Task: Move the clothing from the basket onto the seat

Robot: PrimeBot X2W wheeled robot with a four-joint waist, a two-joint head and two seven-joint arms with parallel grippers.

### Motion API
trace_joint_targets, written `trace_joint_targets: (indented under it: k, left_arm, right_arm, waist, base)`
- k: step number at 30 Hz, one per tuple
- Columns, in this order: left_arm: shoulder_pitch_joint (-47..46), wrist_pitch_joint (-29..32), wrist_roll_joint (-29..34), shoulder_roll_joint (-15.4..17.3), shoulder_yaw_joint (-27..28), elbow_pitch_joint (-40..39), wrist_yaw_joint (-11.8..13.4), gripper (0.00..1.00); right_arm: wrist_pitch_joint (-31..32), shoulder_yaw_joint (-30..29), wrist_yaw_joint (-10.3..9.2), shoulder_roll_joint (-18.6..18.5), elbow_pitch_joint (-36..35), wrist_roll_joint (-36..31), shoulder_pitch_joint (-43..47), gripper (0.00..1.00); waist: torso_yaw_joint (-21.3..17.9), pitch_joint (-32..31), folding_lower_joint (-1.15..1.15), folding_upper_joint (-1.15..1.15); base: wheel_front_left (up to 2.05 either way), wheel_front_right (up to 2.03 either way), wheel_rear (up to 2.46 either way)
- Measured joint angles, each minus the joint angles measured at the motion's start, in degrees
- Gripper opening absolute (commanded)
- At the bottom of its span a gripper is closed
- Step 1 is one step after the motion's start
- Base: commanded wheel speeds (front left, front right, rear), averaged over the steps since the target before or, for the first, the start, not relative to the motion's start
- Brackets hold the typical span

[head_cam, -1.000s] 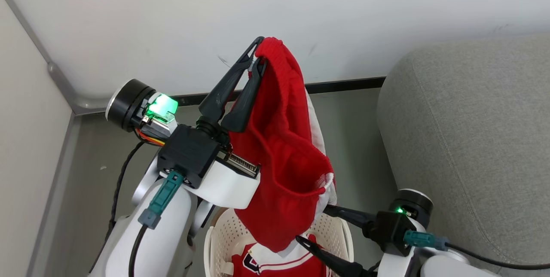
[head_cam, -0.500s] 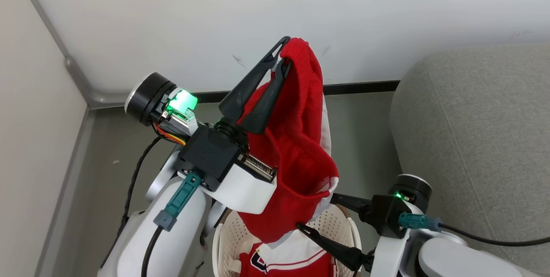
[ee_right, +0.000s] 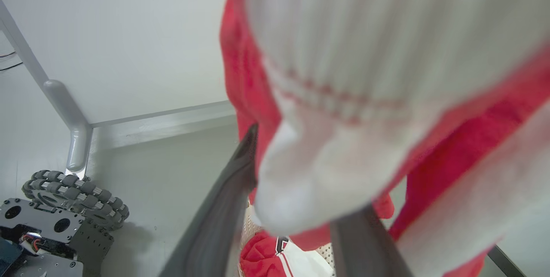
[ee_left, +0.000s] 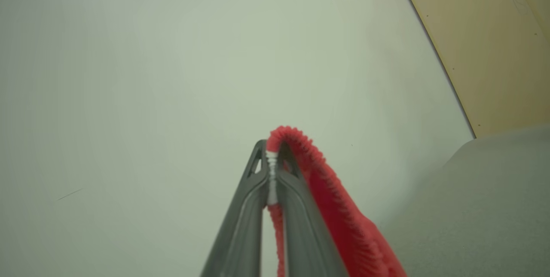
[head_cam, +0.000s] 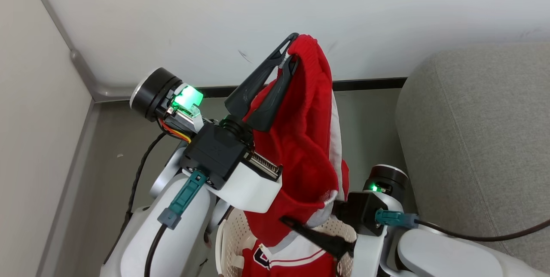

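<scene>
Left end effector (head_cam: pixel 292 49) clamps shorts (head_cam: pixel 300 148), hanging vertical | right end effector (head_cam: pixel 308 211) open astride them | seat (head_cam: pixel 472 139) frame-right

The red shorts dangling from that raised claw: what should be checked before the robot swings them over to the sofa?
1. Grip: left gripper shut on the red edge of the shorts: ok.
2. Other claw out of the cloth: not ok; the right gripper is open and the hem of the shorts hangs between its fingers.
3. Hem lifted free of the basket: cannot tell.
4. The jersey lies in the basket, not caught on the shorts: cannot tell.
5. The sofa stands at the robot's right in the head view: ok.
</scene>
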Motion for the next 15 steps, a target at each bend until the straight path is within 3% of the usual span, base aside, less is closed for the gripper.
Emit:
trace_joint_targets:
  k: [9,15]
  left_arm:
    - [0.0,0.0,-0.2,0.0,0.5,1.5,0.0,0.00]
    - [0.2,0.7,-1.2,1.6,3.3,6.9,0.4,0.00]
  right_arm:
    - [-2.5,3.1,0.00,0.7,1.7,-0.1,-1.3,0.00]
    - [-3.7,3.8,0.00,0.7,1.7,0.9,-2.2,0.00]
  waist:
    - [-0.1,0.6,0.00,0.00]
    - [-0.8,1.0,0.00,0.00]
  base:
    - [0.00,0.00,0.00]
    - [0.00,0.00,0.00]
